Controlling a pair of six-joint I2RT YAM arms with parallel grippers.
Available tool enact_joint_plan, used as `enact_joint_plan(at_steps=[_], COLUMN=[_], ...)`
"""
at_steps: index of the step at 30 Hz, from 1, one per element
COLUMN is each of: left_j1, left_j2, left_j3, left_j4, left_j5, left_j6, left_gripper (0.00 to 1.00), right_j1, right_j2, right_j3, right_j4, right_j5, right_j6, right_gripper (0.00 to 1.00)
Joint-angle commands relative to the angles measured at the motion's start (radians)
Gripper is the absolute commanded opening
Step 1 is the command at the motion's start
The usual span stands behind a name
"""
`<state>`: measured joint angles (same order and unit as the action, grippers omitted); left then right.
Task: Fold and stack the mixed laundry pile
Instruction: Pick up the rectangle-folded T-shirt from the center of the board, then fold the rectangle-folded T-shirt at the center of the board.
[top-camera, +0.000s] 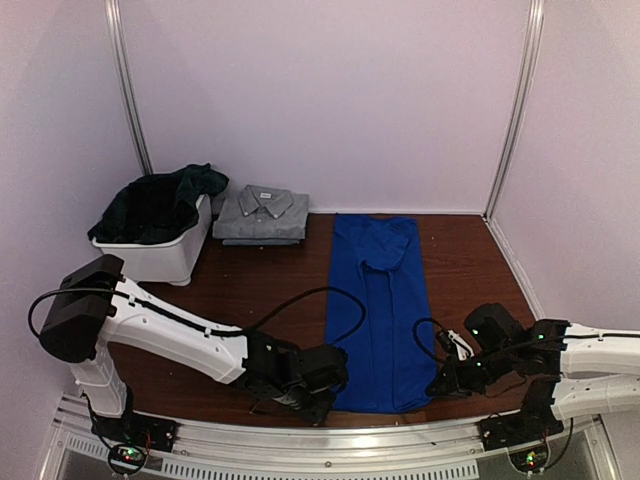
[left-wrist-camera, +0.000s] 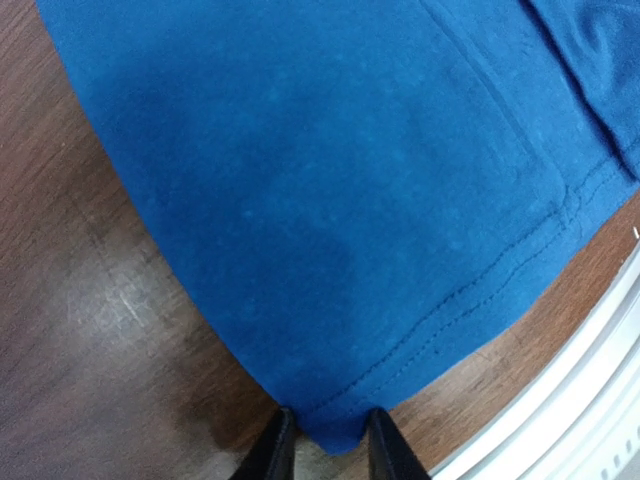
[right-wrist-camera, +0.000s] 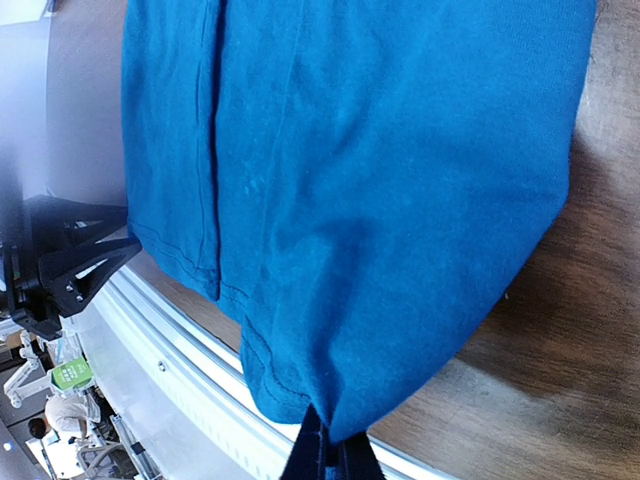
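The blue shirt (top-camera: 378, 310) lies flat on the table (top-camera: 250, 290) as a long strip, from the near edge almost to the far edge. The right gripper (right-wrist-camera: 328, 450) is pressed together on the near right corner of the hem. The left gripper (left-wrist-camera: 330, 445) has a finger on each side of the near left corner, with cloth between them. I cannot tell if it squeezes yet.

I think the next fold brings the near end over to the far end. Both corners should go up together and level, so the strip does not twist.

The rail (top-camera: 330, 435) runs right by the grippers, so the way to go is forward. There is room over the strip. The basket (top-camera: 150, 255) with dark clothes (top-camera: 160, 205) and the folded grey shirt (top-camera: 258, 215) sit at the far left, close together.
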<state>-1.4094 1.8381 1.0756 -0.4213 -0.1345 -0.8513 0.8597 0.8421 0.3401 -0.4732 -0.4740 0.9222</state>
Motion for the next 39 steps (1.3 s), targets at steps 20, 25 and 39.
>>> enact_joint_plan(at_steps=[20,25,39], left_j1=[0.117,0.216,0.468], left_j2=[-0.139,-0.142,0.104], left_j3=[0.026,0.052,0.405], left_j4=[0.004,0.049,0.094], left_j5=[-0.005,0.012,0.083], left_j6=[0.132,0.208,0.436], left_gripper=[0.00,0.00,0.00], right_j1=[-0.012,-0.080,-0.446], right_j2=[0.063,0.155,0.497], right_j3=[0.166,0.250,0.470], right_j4=[0.036,0.084,0.262], right_j5=[0.166,0.195,0.061], right_j6=[-0.096,-0.173,-0.425], right_gripper=[0.00,0.00,0.00])
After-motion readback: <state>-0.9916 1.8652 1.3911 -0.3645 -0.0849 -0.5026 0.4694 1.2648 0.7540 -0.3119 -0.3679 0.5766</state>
